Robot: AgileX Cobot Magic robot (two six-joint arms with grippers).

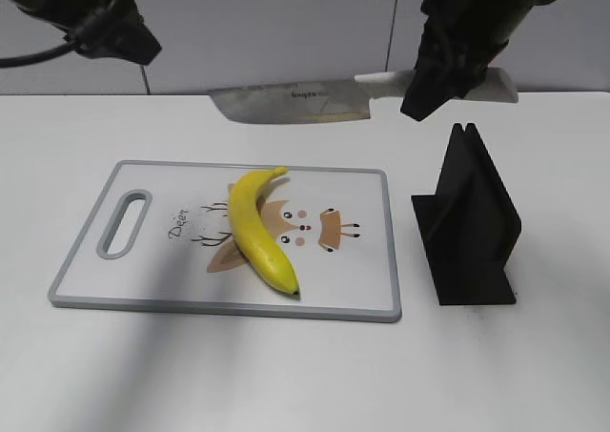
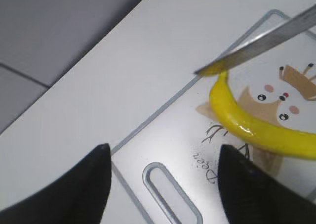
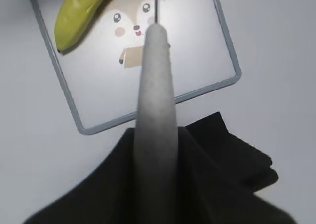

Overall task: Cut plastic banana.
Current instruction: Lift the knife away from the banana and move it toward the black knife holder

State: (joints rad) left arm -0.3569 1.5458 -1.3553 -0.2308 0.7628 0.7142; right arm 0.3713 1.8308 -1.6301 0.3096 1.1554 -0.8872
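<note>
The right gripper (image 1: 434,87), clamped on the white handle of a broad steel cleaver (image 1: 291,104), held the blade aloft above a glossy yellow plastic banana (image 1: 259,230) lying diagonally on a grey-rimmed white cutting board (image 1: 367,303). The left gripper (image 2: 163,184) hung open. Moving the blade away from the fruit appeared next.

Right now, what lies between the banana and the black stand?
In the exterior view, only bare cutting board and a strip of white table separate the banana from the stand; the knife hangs above, behind them.
</note>
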